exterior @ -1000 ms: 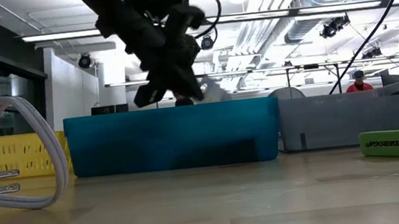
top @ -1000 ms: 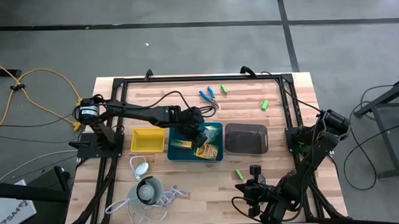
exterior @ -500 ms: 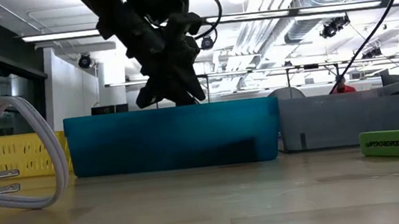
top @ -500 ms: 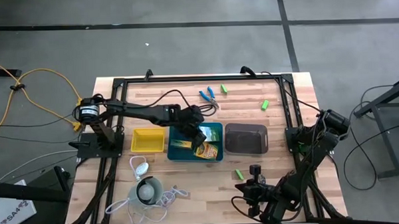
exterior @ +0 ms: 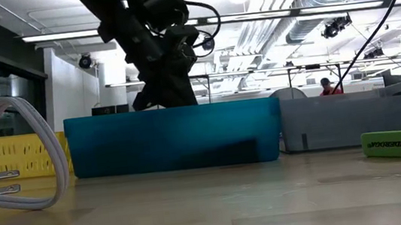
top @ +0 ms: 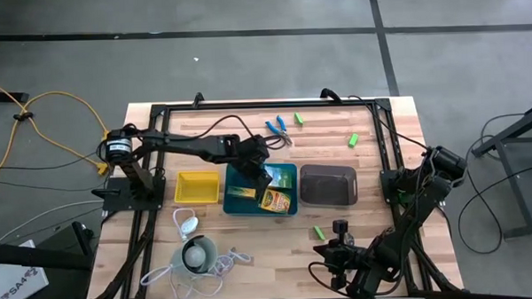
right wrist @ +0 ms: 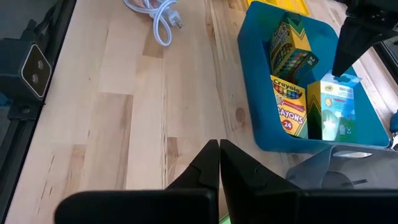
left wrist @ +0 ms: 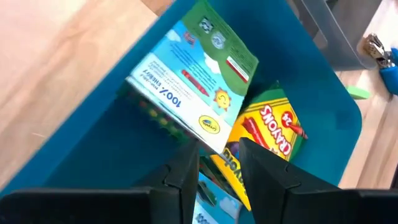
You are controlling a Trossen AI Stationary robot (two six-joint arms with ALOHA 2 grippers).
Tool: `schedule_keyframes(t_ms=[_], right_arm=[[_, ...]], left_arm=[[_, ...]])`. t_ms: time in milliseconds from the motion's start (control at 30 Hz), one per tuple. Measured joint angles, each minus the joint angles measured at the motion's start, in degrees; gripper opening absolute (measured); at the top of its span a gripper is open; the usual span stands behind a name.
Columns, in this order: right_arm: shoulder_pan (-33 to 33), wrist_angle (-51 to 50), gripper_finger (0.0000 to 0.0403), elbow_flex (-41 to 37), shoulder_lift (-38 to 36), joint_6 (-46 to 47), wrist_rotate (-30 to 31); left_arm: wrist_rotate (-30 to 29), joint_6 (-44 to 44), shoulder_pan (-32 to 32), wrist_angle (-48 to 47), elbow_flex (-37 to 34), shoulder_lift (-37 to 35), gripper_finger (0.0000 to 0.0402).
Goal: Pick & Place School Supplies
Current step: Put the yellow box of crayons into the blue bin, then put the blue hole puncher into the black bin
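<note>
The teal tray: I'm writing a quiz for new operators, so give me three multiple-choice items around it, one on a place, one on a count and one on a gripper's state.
1. The left gripper is:
A. over the teal tray
B. over the yellow tray
C. over the grey tray

2. How many packs lie in the teal tray?
A. one
B. five
C. three

3. The right gripper is:
A. wide open
B. shut
C. shut on a pack

Answers:
1 A: the high view shows the left gripper above the teal tray.
2 C: the right wrist view shows two crayon boxes and a green-and-white pack.
3 B: its fingers meet with nothing between them.
</note>
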Motion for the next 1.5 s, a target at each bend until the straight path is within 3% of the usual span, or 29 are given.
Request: schedule_keyframes(t_ms=[567, 767, 1000, 1300, 1500], right_arm=[[-0.12, 0.04, 0.0003, 0.01, 0.00, -0.10, 0.02], [-0.68, 0.07, 0.0003, -0.02, 0.00, -0.21, 0.15], [-2.54, 0.15, 0.0003, 0.01, -0.02, -0.20, -0.20], [-6.46, -0.02, 0.0003, 0.01, -0.02, -0.24, -7.86], [-7.93, -3.63, 0.0003, 0.01, -0.02, 3.95, -10.96]], left_arm=[[1.40, 1.64, 0.42, 1.72, 0.95, -4.72, 0.0111], [2.42, 8.79, -2.60, 5.31, 0.99, -9.51, 0.0111], [-0.62, 13.94, -7.04, 5.25, 0.97, -13.11, 0.0111], [-0.80, 17.64, -12.03, 4.98, 0.97, -13.62, 0.0111], [-5.60, 21.23, -16.70, 4.92, 0.97, -13.62, 0.0111]])
